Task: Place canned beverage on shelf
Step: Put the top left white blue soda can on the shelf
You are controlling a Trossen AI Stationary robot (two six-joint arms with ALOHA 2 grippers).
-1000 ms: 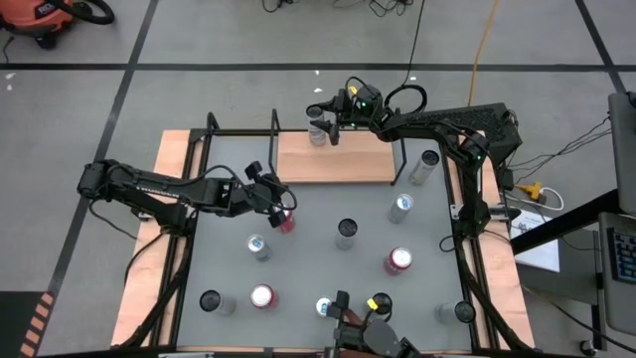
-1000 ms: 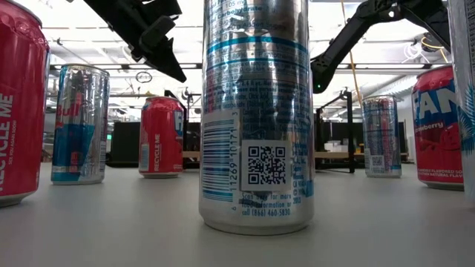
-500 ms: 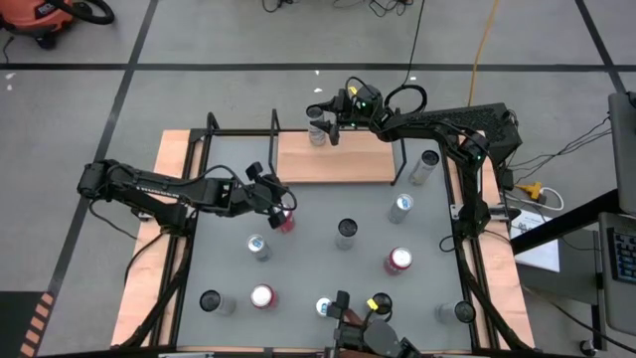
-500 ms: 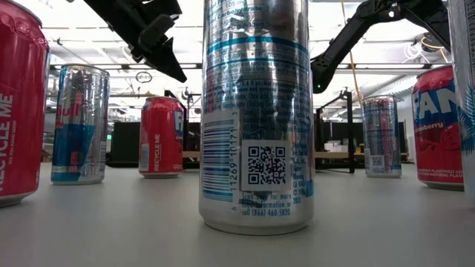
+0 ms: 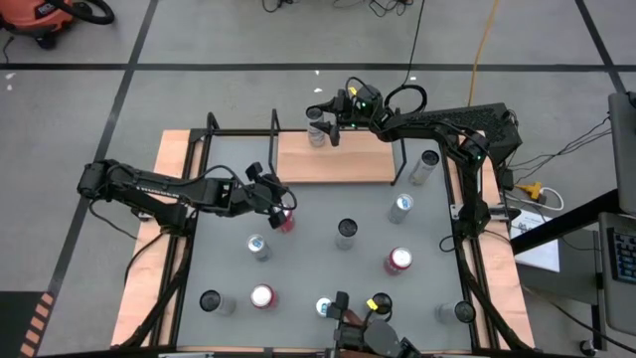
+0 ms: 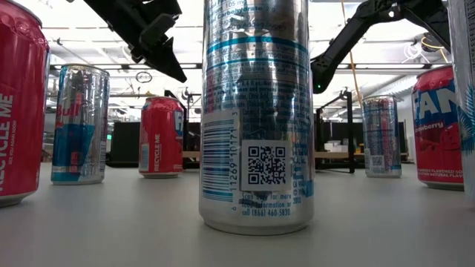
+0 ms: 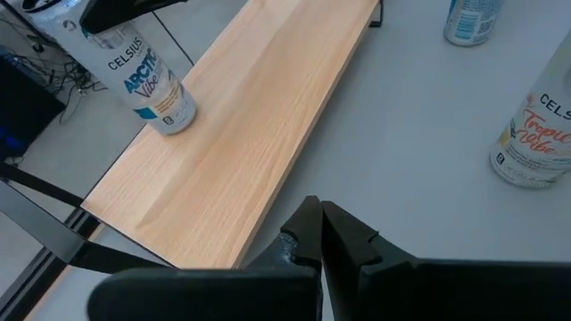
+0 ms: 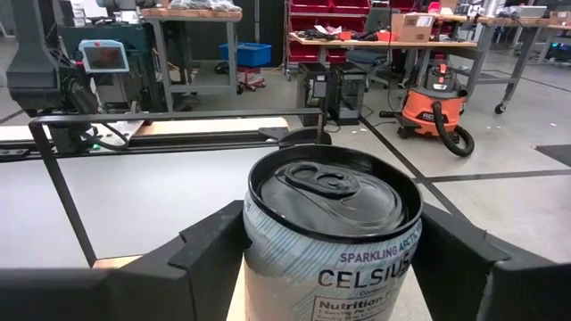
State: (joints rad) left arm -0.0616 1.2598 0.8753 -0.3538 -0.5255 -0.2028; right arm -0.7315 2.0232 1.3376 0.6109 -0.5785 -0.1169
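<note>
A slim silver can (image 8: 332,239) lettered "CELSIUS" and "SPARKLING ARCTIC", its dark lid carrying a pull tab, was seen standing upright on the shelf (image 5: 333,159), a pale, smooth-grained wooden board with thin black rod frames at its ends. The can was clasped between the two fingers of the right claw (image 5: 320,126) near the board's far left corner. In the left wrist view "ARCTIC Vibe" could be read on it. The left claw (image 7: 314,234) was clenched on nothing, beside a red can (image 5: 286,220) on the grey surface (image 5: 308,254). Another can (image 7: 533,141) there was marked "Tropical Vibe". In the low view "RECYCLE ME" was printed on two red cans.
</note>
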